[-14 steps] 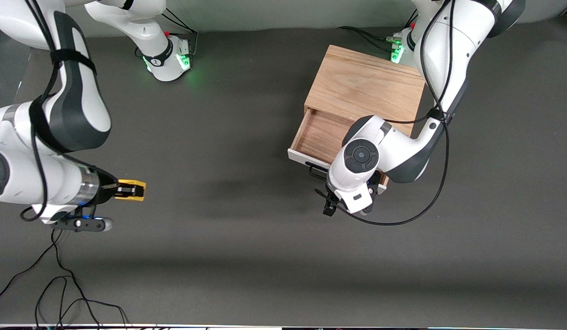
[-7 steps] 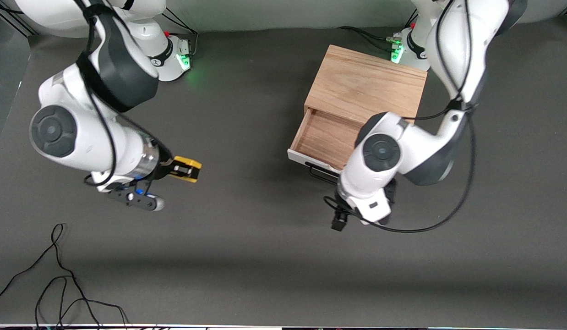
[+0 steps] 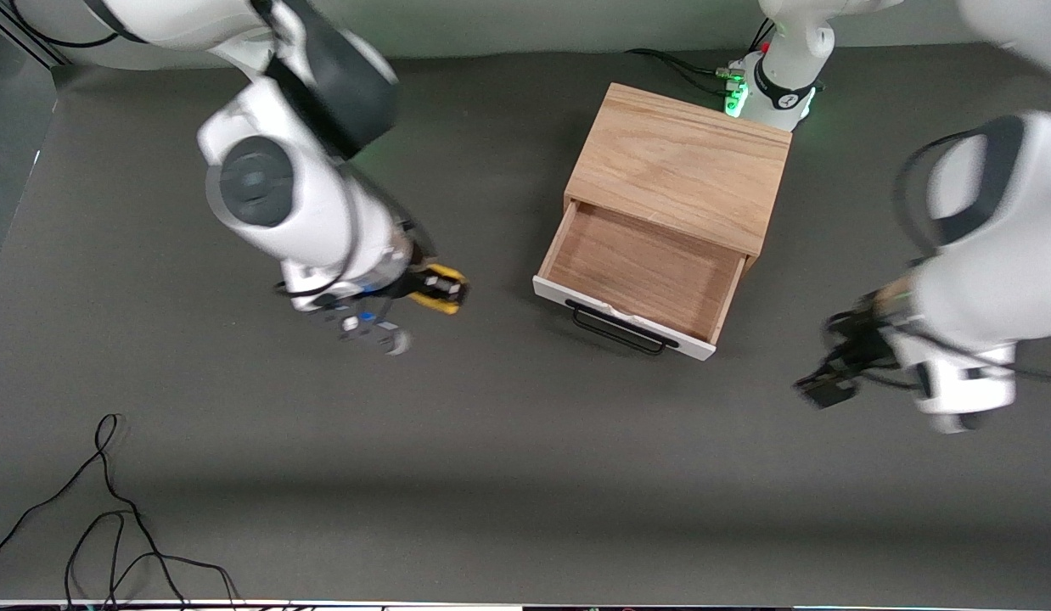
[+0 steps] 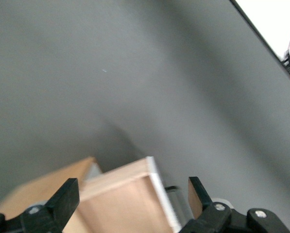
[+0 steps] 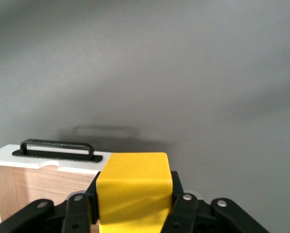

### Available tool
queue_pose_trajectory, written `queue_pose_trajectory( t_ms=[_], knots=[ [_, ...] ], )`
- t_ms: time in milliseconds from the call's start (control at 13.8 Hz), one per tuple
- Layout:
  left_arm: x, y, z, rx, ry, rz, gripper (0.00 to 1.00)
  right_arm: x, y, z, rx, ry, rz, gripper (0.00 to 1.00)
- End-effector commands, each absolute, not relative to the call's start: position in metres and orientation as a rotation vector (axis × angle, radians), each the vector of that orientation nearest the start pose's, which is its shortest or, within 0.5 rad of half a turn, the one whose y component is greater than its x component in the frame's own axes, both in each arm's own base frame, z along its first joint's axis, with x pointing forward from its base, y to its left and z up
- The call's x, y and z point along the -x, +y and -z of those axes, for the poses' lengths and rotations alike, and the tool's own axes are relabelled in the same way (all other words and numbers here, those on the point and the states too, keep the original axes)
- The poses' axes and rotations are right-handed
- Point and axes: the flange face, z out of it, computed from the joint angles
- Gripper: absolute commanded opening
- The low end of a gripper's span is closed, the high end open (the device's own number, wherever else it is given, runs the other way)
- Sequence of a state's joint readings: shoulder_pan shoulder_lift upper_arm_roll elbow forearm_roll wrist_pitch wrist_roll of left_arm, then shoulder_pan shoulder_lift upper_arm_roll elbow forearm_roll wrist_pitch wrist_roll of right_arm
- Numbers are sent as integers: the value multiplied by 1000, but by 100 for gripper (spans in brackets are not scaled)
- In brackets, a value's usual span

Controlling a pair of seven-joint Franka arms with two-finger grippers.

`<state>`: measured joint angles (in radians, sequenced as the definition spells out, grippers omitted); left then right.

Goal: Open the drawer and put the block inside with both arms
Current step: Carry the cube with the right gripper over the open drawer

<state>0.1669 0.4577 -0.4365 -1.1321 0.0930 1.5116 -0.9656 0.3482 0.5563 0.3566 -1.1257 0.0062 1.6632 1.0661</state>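
Note:
The drawer [image 3: 644, 271] stands pulled open from the light oak box [image 3: 678, 161]. Its wood interior is empty, and its white front [image 3: 615, 314] and black handle [image 3: 615, 329] face the front camera. My right gripper [image 3: 445, 290] is shut on the yellow block [image 3: 441, 287] and holds it over the table beside the drawer, toward the right arm's end. In the right wrist view the block [image 5: 132, 187] sits between the fingers [image 5: 176, 191], with the drawer front [image 5: 52, 159] and handle [image 5: 57, 147] ahead. My left gripper [image 3: 827, 382] is open and empty over the table, toward the left arm's end from the drawer. The left wrist view [image 4: 130, 199] shows the drawer [image 4: 120, 204] between its fingers [image 4: 64, 200].
A loose black cable [image 3: 109, 509] lies on the dark table near the front camera at the right arm's end. The left arm's green-lit base [image 3: 772, 85] stands beside the box's back corner, with cables [image 3: 678, 66] running to it.
My right arm has carried the block across the table toward the drawer. My left arm has swung off the drawer front toward its own end of the table, uncovering the open drawer.

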Motion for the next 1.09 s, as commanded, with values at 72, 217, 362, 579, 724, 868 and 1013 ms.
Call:
queue_pose_trajectory(
  t_ms=[72,217,362,579,724,868,1013],
  knots=[
    [-629,-42,-580,3109,-534,-234,100,-556,484,-474,2931,689,-106,0],
    [-612,-12,-586,3123,-341,-240,100,-525,539,-434,2957,672,-38,0],
    [-596,-5,-593,3119,-202,-231,100,-498,579,-404,2955,675,19,0],
    [-573,-12,-592,3090,-144,-177,100,-458,616,-384,2957,688,7,0],
    [-553,-21,-588,3066,0,-138,100,-436,632,-372,2978,685,4,0],
    [-548,-20,-588,3058,16,-116,100,-430,637,-349,3009,713,38,0],
    [-550,-6,-587,3066,-24,-122,100,-431,639,-329,3020,714,47,0]
  ],
)
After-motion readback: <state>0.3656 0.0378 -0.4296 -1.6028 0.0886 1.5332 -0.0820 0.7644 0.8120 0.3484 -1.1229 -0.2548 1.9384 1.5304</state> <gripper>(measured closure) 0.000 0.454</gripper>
